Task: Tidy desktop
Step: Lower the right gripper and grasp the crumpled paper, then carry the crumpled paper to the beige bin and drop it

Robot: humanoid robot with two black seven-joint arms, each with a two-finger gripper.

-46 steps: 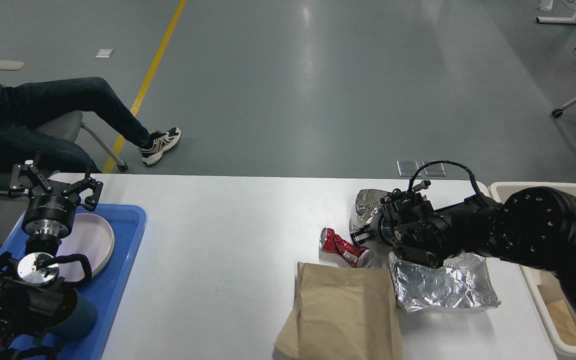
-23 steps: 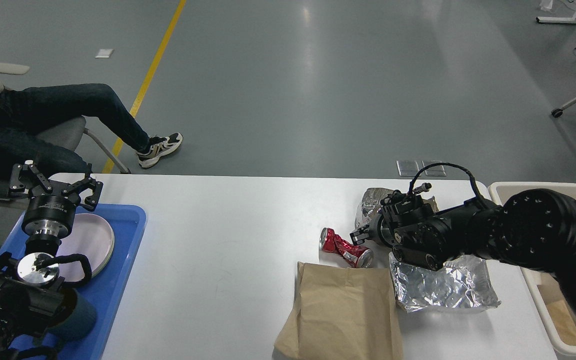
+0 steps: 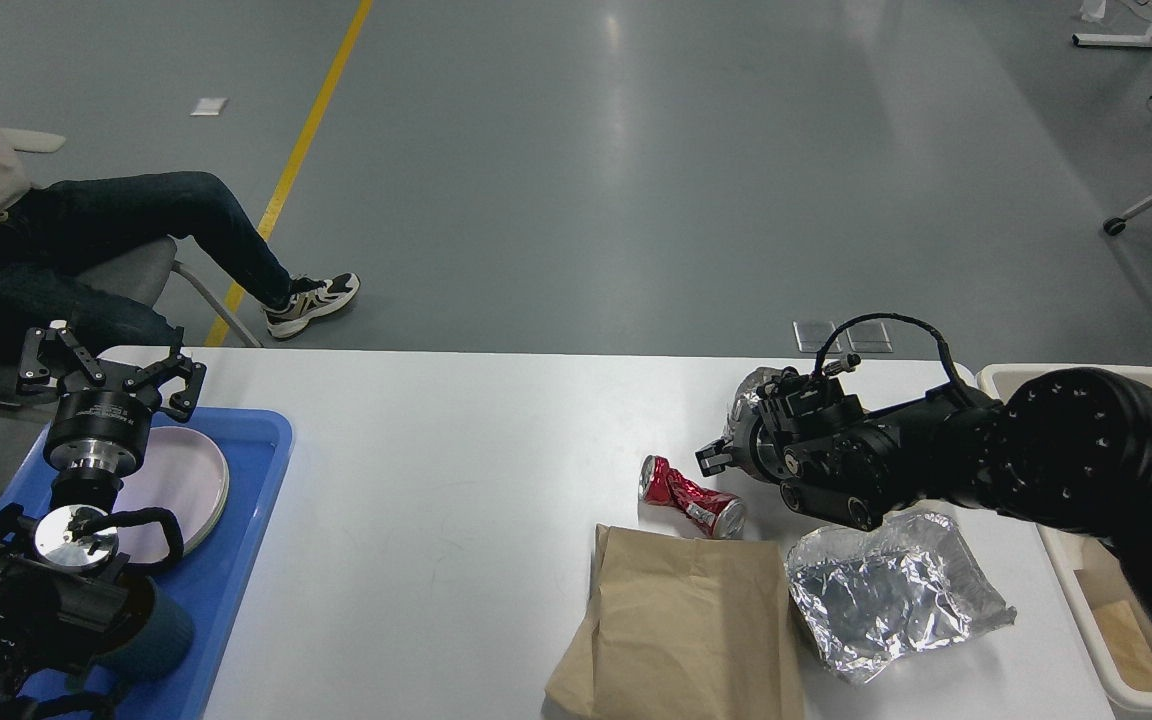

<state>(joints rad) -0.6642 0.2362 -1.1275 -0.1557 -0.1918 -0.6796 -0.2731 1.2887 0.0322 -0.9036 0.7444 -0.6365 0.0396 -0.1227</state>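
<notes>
The desktop fills the near half of the view, white and wide, its far edge running left to right against the grey floor; at its left end sits a blue tray holding a pale round plate. The left gripper stands over the far end of that tray, high above the plate, its two fingers spread apart and closed on nothing. The right arm reaches in from the right, and the right gripper sits low over the desktop's right part; it is dark and seen nearly end-on, so whether its jaws are apart or together cannot be told. A crumpled wad of foil shows right at that gripper, partly hidden by it; a crushed red can lies on its side just to the gripper's near left, apart from it. Nearer still, a brown paper bag lies flat, touching the can's near side; a large silver foil bag lies beside it to the right. A cream bin stands at the desktop's right end; a seated person is at far left.
</notes>
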